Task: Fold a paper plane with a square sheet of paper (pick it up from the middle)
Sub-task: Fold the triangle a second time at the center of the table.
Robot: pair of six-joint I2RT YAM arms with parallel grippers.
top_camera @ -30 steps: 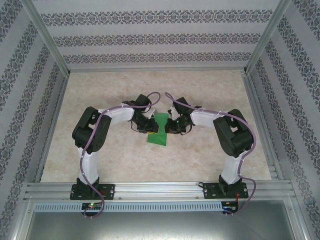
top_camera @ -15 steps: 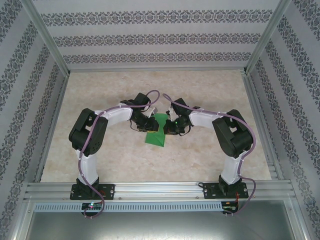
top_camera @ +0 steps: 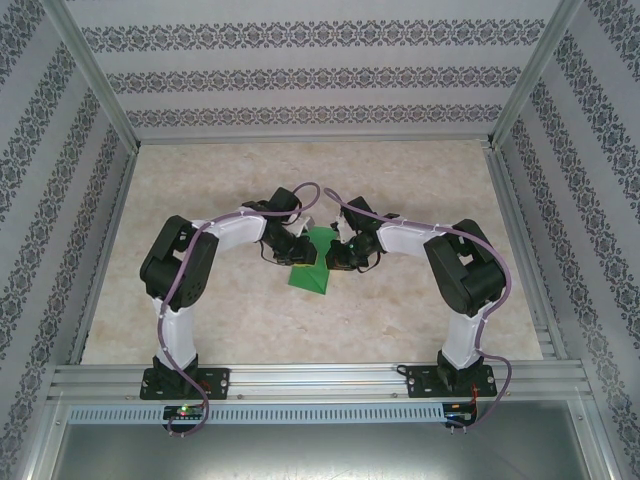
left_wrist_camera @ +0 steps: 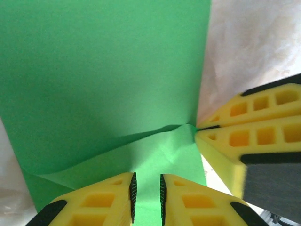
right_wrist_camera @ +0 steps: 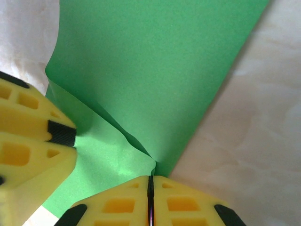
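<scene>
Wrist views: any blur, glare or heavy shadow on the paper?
Left wrist: paper in focus, a soft shadow band above the crease, jaws at the bottom edge slightly soft, table washed out. Right wrist: paper evenly lit, faint sheen by the crease, no blur, table pale but textured.

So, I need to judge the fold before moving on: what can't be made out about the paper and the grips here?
Left wrist view: whether the left gripper pinches the paper or hovers above it; its jaws stand slightly apart, green in the gap.
Right wrist view: how much paper the shut right gripper holds; the jaws hide it.
Top view: creases too small; both grippers cover the paper's middle.
</scene>
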